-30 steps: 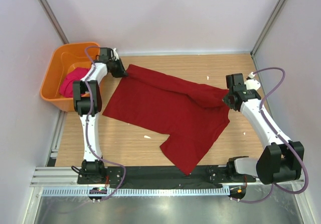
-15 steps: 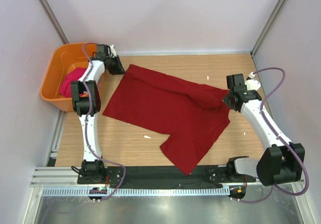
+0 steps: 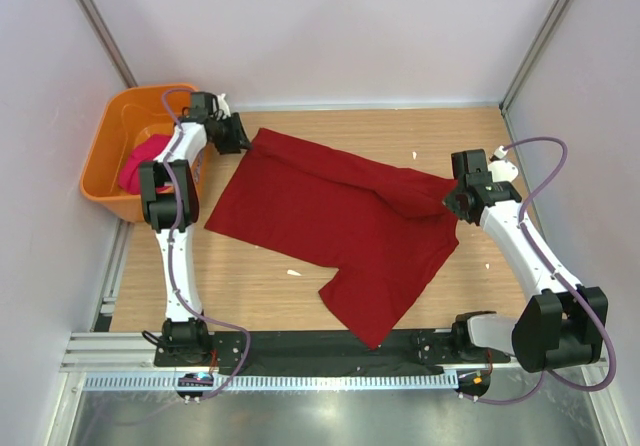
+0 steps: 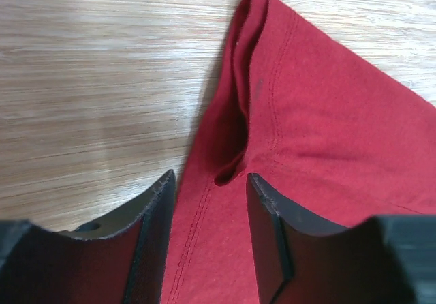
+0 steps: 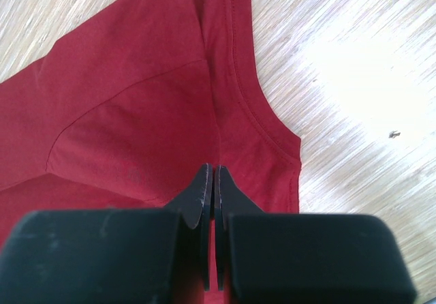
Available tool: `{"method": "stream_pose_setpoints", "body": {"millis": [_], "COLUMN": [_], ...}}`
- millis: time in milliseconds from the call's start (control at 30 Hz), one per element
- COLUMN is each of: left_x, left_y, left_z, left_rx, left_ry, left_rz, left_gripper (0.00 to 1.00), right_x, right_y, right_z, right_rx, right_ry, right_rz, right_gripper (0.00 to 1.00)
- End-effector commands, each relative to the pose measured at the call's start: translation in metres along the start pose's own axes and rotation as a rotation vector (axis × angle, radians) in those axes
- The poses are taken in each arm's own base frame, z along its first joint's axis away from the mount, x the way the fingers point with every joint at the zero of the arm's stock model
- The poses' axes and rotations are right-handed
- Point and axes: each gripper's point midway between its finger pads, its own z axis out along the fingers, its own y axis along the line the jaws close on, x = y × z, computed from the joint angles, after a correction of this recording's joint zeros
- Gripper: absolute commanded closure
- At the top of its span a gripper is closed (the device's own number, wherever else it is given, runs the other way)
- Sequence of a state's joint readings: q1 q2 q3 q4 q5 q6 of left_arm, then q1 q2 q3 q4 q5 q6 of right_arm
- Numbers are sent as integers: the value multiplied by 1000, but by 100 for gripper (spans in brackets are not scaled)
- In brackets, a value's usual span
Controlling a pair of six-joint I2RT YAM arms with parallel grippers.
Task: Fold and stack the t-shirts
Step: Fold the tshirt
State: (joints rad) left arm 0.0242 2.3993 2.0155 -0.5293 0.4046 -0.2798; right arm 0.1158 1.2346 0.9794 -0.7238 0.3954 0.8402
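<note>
Hovering above the red shirt [image 3: 340, 216] at its right edge with the right gripper [image 5: 211, 181], fingers pressed together over the cloth just beside a hemmed opening. Poised at that shirt's far-left corner with the left gripper [image 4: 208, 181], jaws parted, straddling a puckered fold of the hem, closed on nothing. Spread mostly flat across the middle of the wooden surface [image 3: 400, 131], that red one, and bundled inside the orange tub [image 3: 112, 131] at far left, the pink shirt [image 3: 145, 161].
</note>
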Motion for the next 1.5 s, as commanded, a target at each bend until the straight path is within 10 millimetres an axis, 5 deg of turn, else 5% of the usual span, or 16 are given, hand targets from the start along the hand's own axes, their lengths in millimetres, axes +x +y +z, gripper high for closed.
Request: {"method": "stream_pose_setpoints", "body": {"millis": [0,333,633,833,1167,1467], "left_x": [-26,-17,-7,-15,-14,-7], "left_y": [-23,-49,-43,-46,-27,-21], "left_z": [-19,-3,4,-9,-10,-3], "left_rx": [57,111,99,64,-46,-62], "left_ry": [-69,-43,-18,-66,-50,-20], "left_rz": [30,53,37,77,51,38], "left_gripper": [54,69,64,60,71,67], "right_x": [-9,-10,-9,-9,-7,-7], "right_y": [4,4,3,1,-1,1], "right_z": [-3,-4,-6,-8,-7,-7], "right_rx": [-24,-25,-28,-27,-26,-32], "right_ry": [-31,-34,-33,-35,-33,-33], "right_rz": [10,10,13,14,16,14], "right_gripper": [99,99,99,99,99,99]}}
